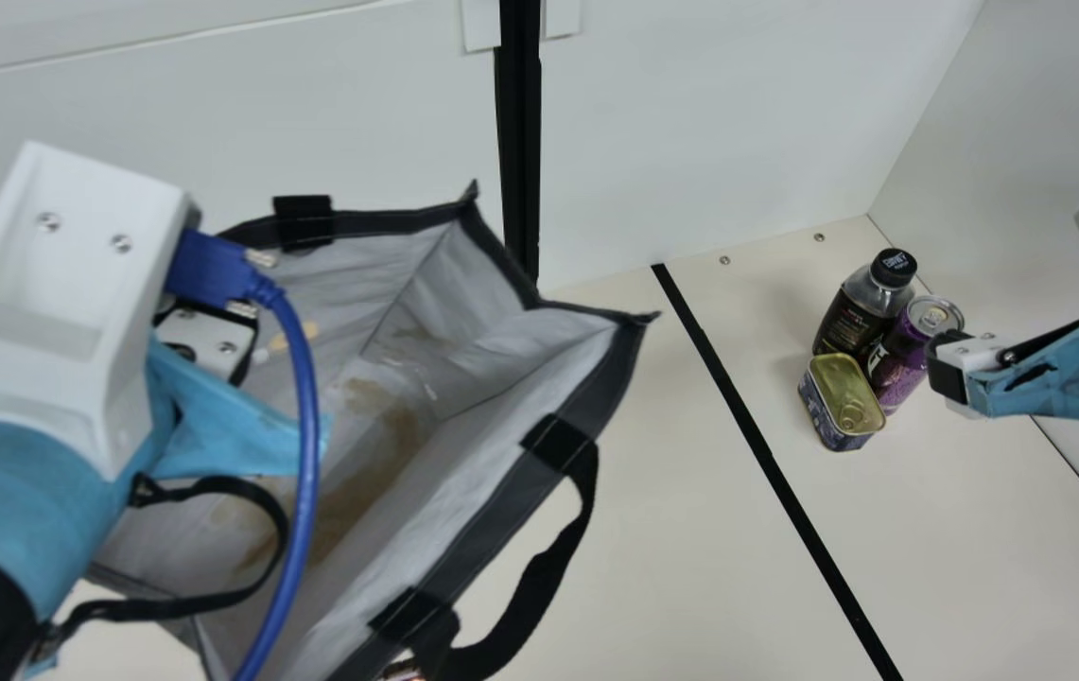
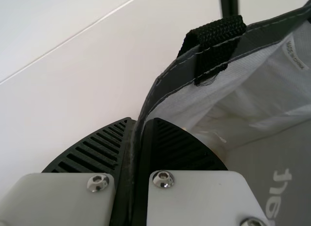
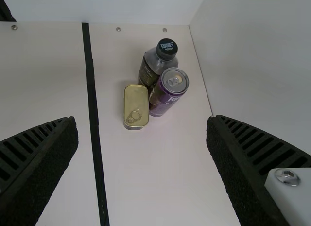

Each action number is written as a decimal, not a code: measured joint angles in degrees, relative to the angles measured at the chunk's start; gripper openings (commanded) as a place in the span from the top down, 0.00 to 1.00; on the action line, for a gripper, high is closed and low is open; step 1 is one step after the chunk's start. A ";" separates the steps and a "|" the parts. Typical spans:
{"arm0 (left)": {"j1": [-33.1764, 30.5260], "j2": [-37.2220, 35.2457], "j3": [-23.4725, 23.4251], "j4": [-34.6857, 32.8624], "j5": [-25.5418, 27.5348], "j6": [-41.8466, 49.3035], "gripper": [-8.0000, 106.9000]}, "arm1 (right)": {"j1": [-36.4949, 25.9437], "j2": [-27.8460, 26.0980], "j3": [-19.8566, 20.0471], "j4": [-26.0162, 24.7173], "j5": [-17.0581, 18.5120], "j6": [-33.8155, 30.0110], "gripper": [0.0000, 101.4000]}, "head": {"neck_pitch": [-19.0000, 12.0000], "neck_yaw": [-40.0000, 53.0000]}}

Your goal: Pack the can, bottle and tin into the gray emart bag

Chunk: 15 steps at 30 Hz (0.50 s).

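Note:
In the main view my left gripper [image 1: 217,345] is at the far-left rim of the gray bag [image 1: 492,364], which stands open and holds no items that I can see. The left wrist view has my left gripper [image 2: 141,124] shut on the rim of the bag [image 2: 167,82]. My right gripper [image 1: 950,369] is in the main view just right of the group; in the right wrist view my right gripper [image 3: 142,124] is wide open, nothing between its fingers. The dark bottle [image 1: 865,303], purple can [image 1: 908,355] and gold-topped tin [image 1: 842,402] stand close together.
A black line [image 1: 766,454] runs across the table [image 1: 671,530] between bag and group. White walls rise behind and at the right, near the bottle and can. A black strap handle [image 1: 544,577] hangs off the bag's near side.

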 measured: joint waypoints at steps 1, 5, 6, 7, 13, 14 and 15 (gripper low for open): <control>-0.14 -0.53 0.89 1.03 0.14 -0.91 0.84 | 0.00 0.00 0.00 0.00 0.00 0.00 0.10 | 0.00 -0.09; -0.60 -2.36 4.43 5.30 0.47 -4.22 0.84 | 0.00 0.00 0.00 0.00 0.00 0.00 0.10 | 0.00 0.00; -0.91 -2.98 5.46 6.56 0.47 -5.14 0.84 | 0.00 0.00 0.00 0.00 0.00 0.00 0.10 | 0.00 -0.09; -1.05 -3.50 6.45 7.81 0.47 -6.03 0.84 | 0.00 0.00 0.00 0.00 0.00 0.00 0.10 | 0.00 -0.09; -3.46 -6.62 13.16 16.25 0.23 -11.36 0.84 | 0.00 0.00 0.00 0.00 0.00 0.00 0.10 | 0.00 -0.09; -3.99 -7.16 14.47 17.86 0.23 -12.36 0.84 | 0.00 0.00 0.00 0.00 0.00 0.00 0.10 | 0.00 -0.09; -4.50 -7.55 15.50 19.12 0.23 -13.34 0.84 | 0.00 0.00 0.00 0.00 0.00 0.00 0.10 | 0.00 -0.09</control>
